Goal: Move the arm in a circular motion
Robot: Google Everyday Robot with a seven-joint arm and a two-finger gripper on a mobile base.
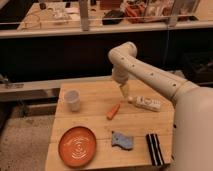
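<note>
The cream-white arm (150, 75) reaches from the lower right up to an elbow at the table's far edge, then bends down. Its tapered yellowish tip, the gripper (124, 92), hangs well above the wooden table (95, 97), near the back middle. It holds nothing that I can see. The tip is left of a white bottle (146, 103) and above an orange carrot (114, 110).
A white cup (72, 100) stands at the left. An orange plate (77, 145) lies at the front left, a blue sponge (122, 141) at the front middle, a black-and-white striped object (154, 148) at the front right. A railing and cluttered tables are behind.
</note>
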